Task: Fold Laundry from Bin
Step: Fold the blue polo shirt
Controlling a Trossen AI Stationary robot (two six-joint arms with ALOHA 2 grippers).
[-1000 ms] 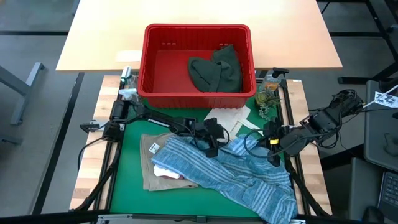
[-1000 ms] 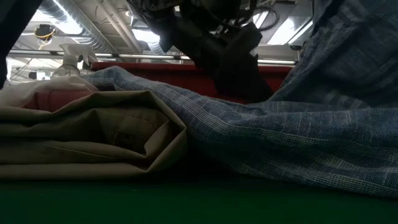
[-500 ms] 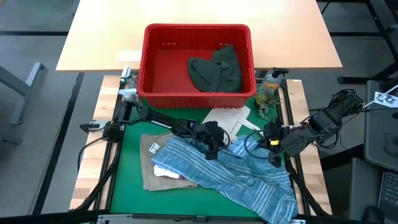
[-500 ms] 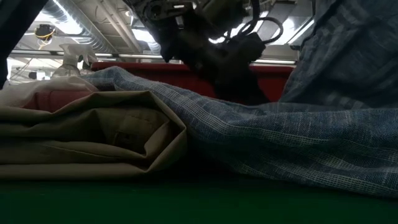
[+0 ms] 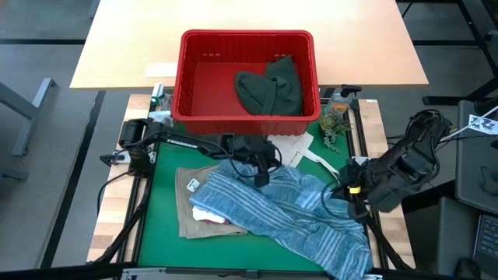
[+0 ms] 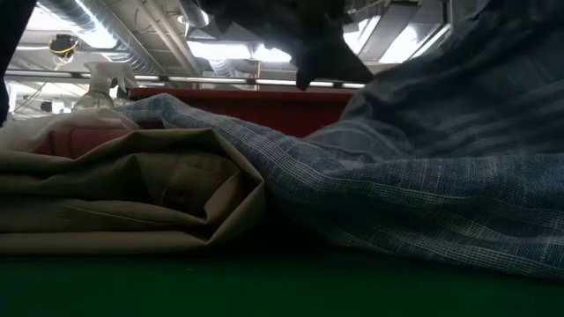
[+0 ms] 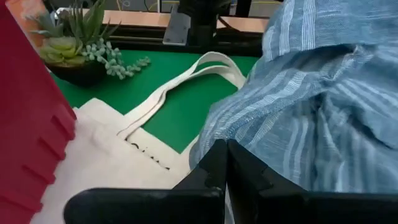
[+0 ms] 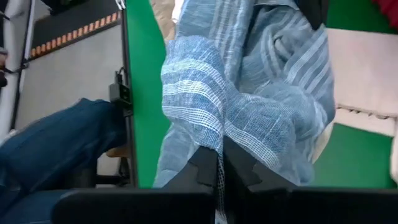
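High view first, reading from my left: I see the tan garment [image 5: 187, 204] lying flat on the green worktop [image 5: 159, 233], with a small white cloth [image 5: 206, 215] on top of it, partly tucked under the striped shirt [image 5: 296, 218]. The shirt spreads from the middle of the mat down toward its near right corner. My left gripper [image 5: 261, 177] sits at the shirt's upper edge, jaws shut on nothing above the striped cloth; the left wrist view shows the blue-white fabric bunched below the closed fingers [image 7: 217, 168], with the white tote bag [image 7: 118, 168] and a small potted plant [image 7: 74, 50] beyond. Behind, the red bin [image 5: 247, 74] stands across the far edge of the mat, a dark green garment [image 5: 271, 89] heaped in its right half. Farther right, my right gripper [image 5: 352, 201] holds the shirt's right edge, jaws clamped on the cloth, which drapes over them in the right wrist view.
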